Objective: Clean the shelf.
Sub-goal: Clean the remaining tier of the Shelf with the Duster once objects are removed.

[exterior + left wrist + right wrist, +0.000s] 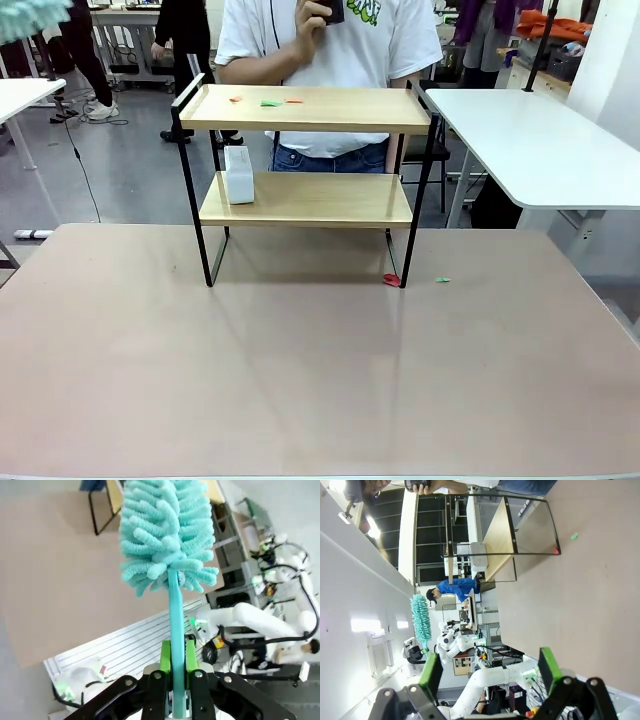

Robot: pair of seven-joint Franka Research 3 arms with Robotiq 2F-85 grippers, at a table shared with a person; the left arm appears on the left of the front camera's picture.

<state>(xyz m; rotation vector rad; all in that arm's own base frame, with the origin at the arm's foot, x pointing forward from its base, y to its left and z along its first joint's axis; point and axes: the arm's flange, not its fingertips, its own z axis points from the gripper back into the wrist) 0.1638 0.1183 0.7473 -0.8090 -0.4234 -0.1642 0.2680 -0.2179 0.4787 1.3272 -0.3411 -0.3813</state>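
Observation:
The shelf (305, 110) stands at the far side of the table, two wooden boards on a black frame, with small red and green scraps (270, 102) on its top board. It lies sideways in the right wrist view (500, 535), and one corner (107, 500) shows in the left wrist view. My left gripper (176, 655) is shut on the handle of a teal fluffy duster (165, 530), held high above the table. The duster head (30, 18) shows at the top left corner. My right gripper (489, 672) is open with nothing between its green pads (431, 672), well back from the shelf.
A white box (239, 175) sits on the lower board at the left. A red scrap (391, 280) and a green scrap (442, 280) lie on the table by the shelf's right leg. A person (330, 40) stands behind the shelf. A white table (530, 140) is at the right.

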